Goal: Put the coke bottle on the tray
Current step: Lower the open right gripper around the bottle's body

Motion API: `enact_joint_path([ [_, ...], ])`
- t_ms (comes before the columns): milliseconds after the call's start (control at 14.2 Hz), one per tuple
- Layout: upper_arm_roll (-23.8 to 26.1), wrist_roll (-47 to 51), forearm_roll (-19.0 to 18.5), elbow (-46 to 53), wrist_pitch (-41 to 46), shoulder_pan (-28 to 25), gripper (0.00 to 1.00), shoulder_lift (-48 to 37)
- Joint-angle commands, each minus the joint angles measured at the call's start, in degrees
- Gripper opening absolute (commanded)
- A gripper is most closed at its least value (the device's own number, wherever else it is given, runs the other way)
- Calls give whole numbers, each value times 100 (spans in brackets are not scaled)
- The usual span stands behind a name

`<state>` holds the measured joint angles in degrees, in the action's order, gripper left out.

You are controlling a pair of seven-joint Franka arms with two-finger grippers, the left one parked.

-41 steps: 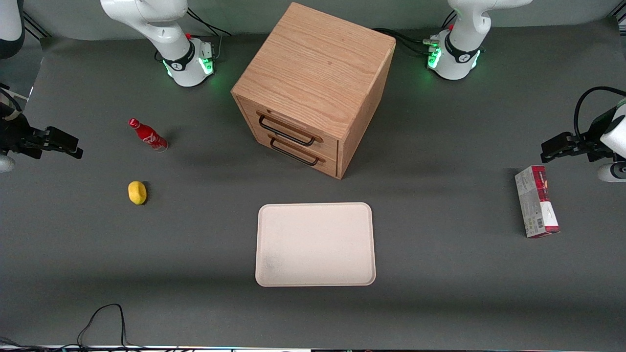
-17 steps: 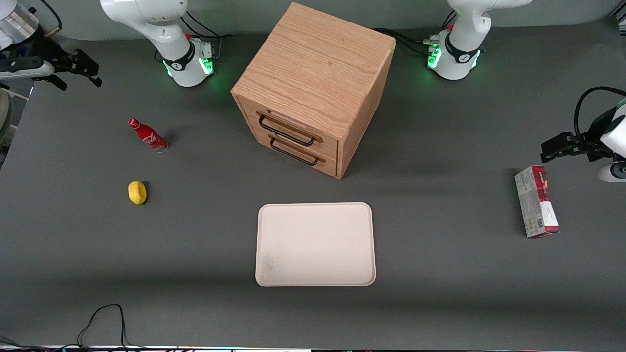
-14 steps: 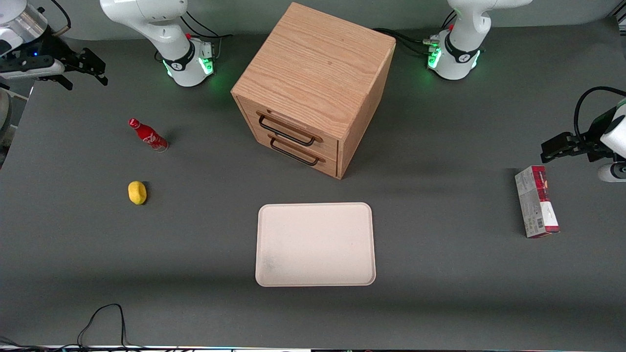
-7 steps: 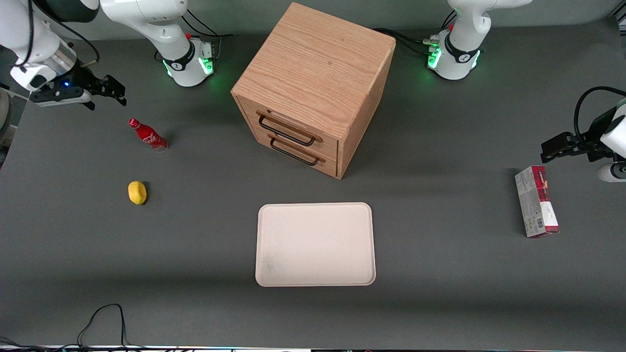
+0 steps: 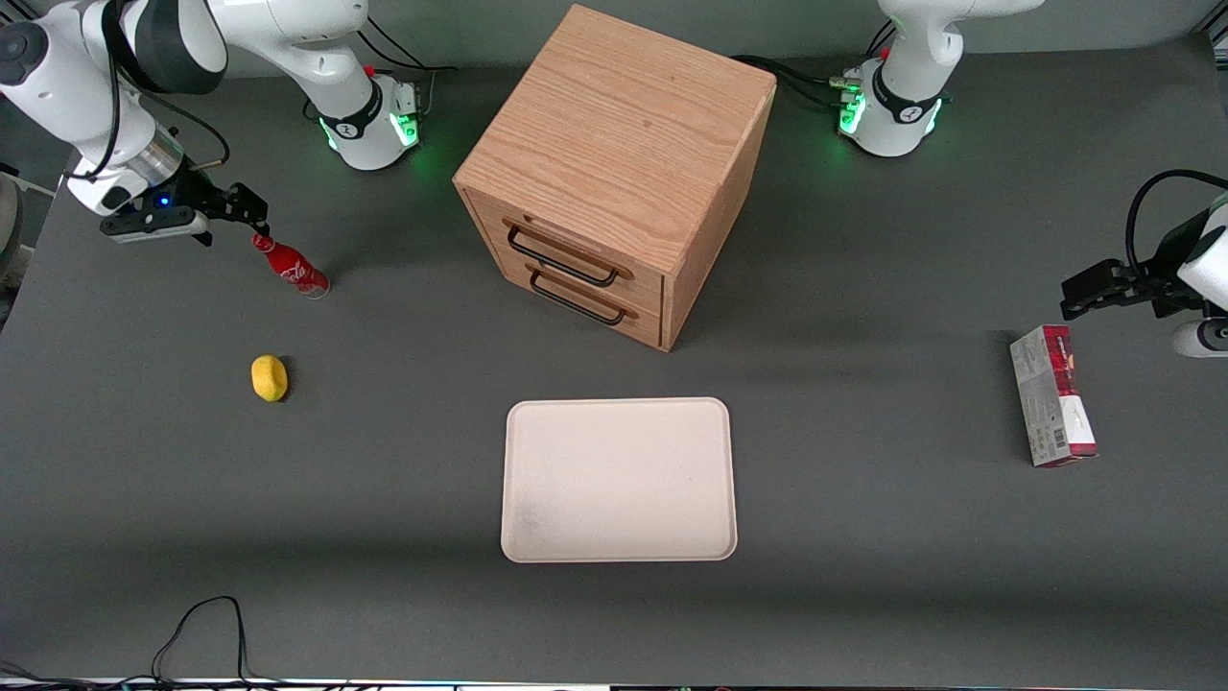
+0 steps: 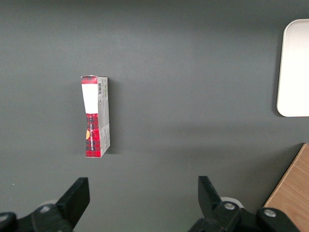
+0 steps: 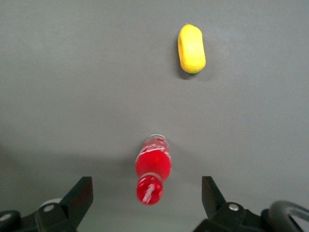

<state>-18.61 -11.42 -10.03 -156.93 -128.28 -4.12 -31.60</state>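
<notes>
Hovering w/ your gripper (image 5: 247, 213) just above the upright coke bottle (image 7: 152, 168); fingers (image 7: 78, 197) spread wide, cap sits between them, nothing gripped yet.

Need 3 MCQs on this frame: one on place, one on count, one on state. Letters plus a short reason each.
1. Where is the lemon relative to the coke bottle?
A. nearer the front camera
B. on the tray
C. on top of the cabinet

2. How many drawer handles show on the wooden cabinet?
A. one
B. two
C. four

3. What is the state of the gripper?
A. shut on the bottle
B. open, above the bottle's cap end
C. open over the tray

Answers:
1 A: the lemon lies on the table closer to the camera than the bottle.
2 B: two dark handles, one above the other.
3 B: the wrist view shows the fingers spread either side of the bottle, not touching; the tray is bare.
</notes>
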Motion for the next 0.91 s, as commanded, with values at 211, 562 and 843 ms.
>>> enact_joint_path([
  [211,-161,-168,-113,-645,-549,-18,100,-21],
  [562,-178,-168,-385,-760,-549,-10,100,-22],
  [843,-169,-150,-385,-769,-707,-18,100,84],
])
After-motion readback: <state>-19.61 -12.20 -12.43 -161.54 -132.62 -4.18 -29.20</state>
